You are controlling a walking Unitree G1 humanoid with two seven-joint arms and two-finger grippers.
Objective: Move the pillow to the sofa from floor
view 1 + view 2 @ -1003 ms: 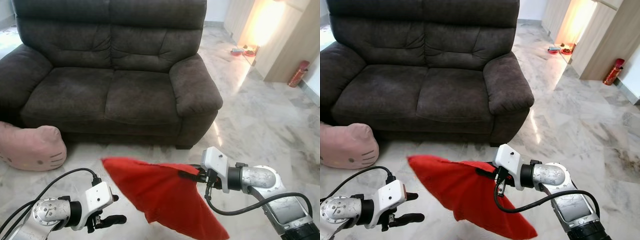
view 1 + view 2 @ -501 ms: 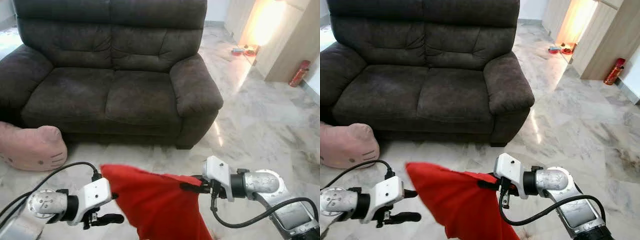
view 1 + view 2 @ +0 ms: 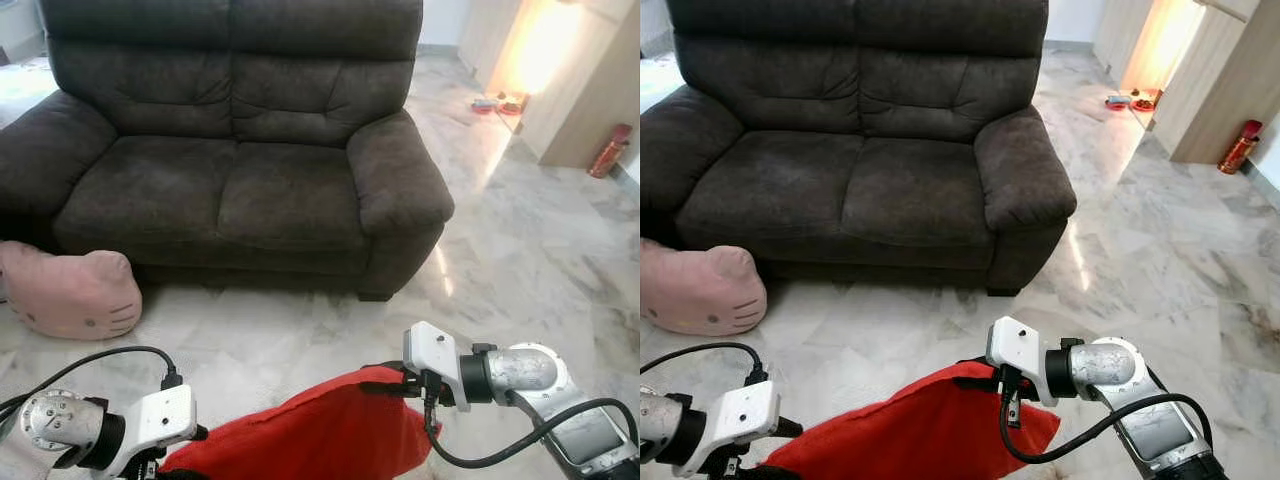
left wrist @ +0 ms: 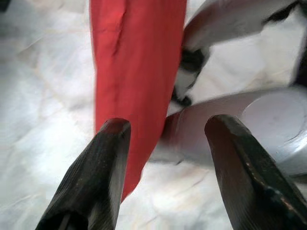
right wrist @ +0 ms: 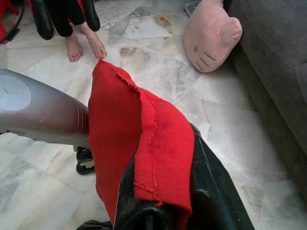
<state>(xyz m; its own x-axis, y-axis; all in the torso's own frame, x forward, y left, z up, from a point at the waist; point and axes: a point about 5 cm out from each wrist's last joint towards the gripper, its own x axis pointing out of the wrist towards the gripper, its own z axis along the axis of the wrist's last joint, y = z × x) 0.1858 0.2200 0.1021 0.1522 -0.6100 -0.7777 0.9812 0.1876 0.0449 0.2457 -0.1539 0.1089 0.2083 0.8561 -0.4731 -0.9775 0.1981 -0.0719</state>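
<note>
Red pillow (image 3: 310, 440): flat, limp fabric with a stitched seam along the edge, hanging low at bottom centre of the frame, above the marble floor (image 3: 530, 260). Right end effector (image 5: 163, 191) pinched closed on its upper right corner. Left end effector (image 4: 165, 143) fingers spread wide; one finger appears to touch the cloth, contact unclear. Dark grey sofa (image 3: 240, 140) upper left. Pink cat-face cushion (image 3: 70, 292) on floor at left.

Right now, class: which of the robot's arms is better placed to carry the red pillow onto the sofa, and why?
Right. The right gripper is shut on the red pillow and points left, alongside the sofa; the left gripper is open beside it.
</note>
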